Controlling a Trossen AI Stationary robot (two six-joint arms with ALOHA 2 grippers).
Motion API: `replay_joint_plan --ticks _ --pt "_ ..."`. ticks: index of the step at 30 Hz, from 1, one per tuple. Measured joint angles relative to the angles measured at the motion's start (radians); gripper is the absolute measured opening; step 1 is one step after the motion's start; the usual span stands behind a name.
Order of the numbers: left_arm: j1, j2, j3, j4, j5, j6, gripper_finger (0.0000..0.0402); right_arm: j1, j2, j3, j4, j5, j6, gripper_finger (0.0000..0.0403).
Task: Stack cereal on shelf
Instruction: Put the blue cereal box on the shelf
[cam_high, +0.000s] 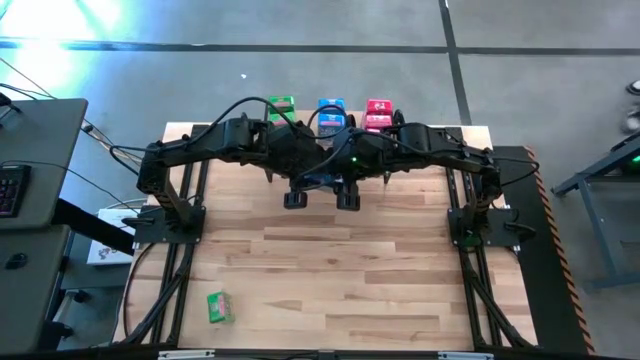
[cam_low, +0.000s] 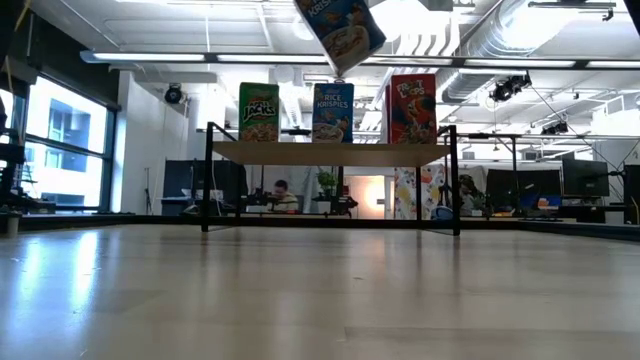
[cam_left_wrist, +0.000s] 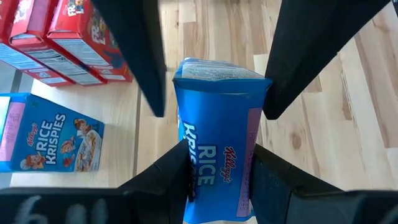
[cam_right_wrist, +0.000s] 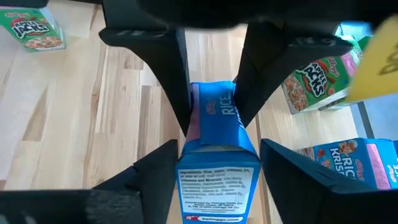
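A blue cereal box (cam_left_wrist: 217, 124) hangs in the air above the middle of the table, tilted, at the low view's top (cam_low: 340, 30). My left gripper (cam_left_wrist: 219, 180) is shut on one end. My right gripper (cam_right_wrist: 217, 174) is open. Its fingers stand on either side of the other end (cam_right_wrist: 217, 186), and a narrow gap shows on at least one side. The shelf (cam_low: 330, 153) stands at the far edge. Green (cam_low: 259, 110), blue (cam_low: 332, 110) and red (cam_low: 412, 108) boxes stand upright on its plank. One green box (cam_high: 219, 307) lies flat on the table near the near-left corner. My left gripper pinches the blue box between its two fingers (cam_left_wrist: 177, 177), at the box's end nearest its wrist (cam_left_wrist: 217, 193). The fingers lie across the box, one on each side. The box is lifted clear of the table and the shelf, and it sits tilted in the hold.
Both arms meet over the table's far middle (cam_high: 320, 160), just in front of the shelf. Black frame rails run along the table's left (cam_high: 175, 260) and right (cam_high: 480, 270) sides. Bare wood lies between them toward the near edge (cam_high: 340, 280).
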Motion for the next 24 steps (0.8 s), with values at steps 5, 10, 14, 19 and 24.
replay_joint_plan --ticks 5,10,14,19,24 --pt "0.000 -0.001 0.000 0.004 -0.002 -0.005 0.0127 0.000 0.000 0.000 -0.002 0.000 0.001 0.0195" --pt "0.000 -0.001 0.000 0.005 -0.001 -0.007 0.0127 0.000 0.000 0.000 -0.002 0.000 0.005 0.0176" --pt "0.000 -0.001 0.000 0.005 0.000 -0.021 0.0127 0.000 0.001 0.000 -0.002 0.000 0.018 0.0167" --pt "0.000 -0.001 0.000 0.005 0.000 -0.022 0.0127 0.000 0.001 0.000 -0.002 0.000 0.018 0.0161" --pt "0.000 -0.001 0.000 0.005 -0.001 -0.022 0.0127 0.000 0.002 0.000 -0.002 0.000 0.018 0.0161"
